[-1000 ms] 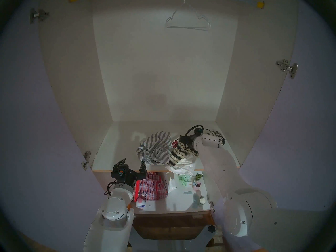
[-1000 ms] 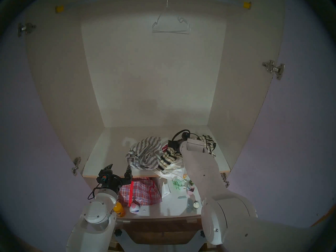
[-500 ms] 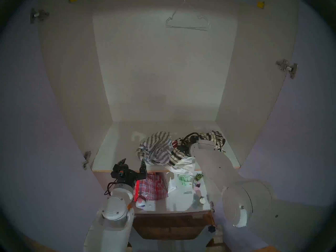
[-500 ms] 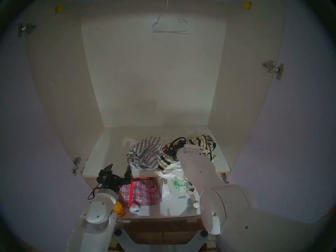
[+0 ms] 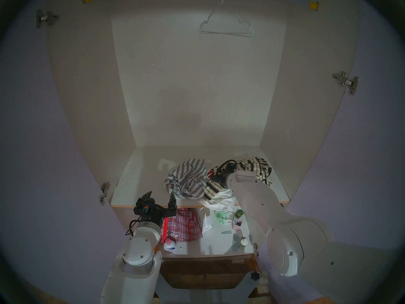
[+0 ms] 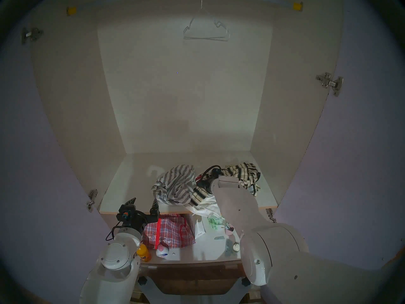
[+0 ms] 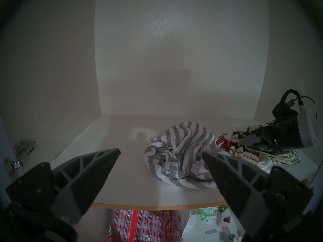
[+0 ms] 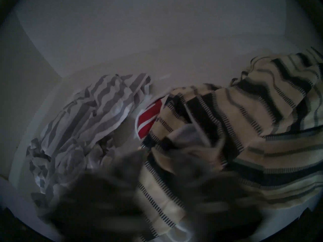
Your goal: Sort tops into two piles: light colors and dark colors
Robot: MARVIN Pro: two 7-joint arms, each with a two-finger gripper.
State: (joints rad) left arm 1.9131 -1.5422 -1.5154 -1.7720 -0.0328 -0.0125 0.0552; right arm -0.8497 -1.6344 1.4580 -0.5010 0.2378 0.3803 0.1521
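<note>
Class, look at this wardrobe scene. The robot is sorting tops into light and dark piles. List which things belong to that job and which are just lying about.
Belong to the job:
- grey-and-white striped top
- cream top with black stripes
- white top with a red print
- right gripper

Just lying about:
- red plaid bag
- wire hanger
- white paper packet
- orange bottle

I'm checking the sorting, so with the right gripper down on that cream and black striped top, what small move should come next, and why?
Probably close the right gripper on the cream striped top and lift it aside: it lies over the white top with a red print.
</note>
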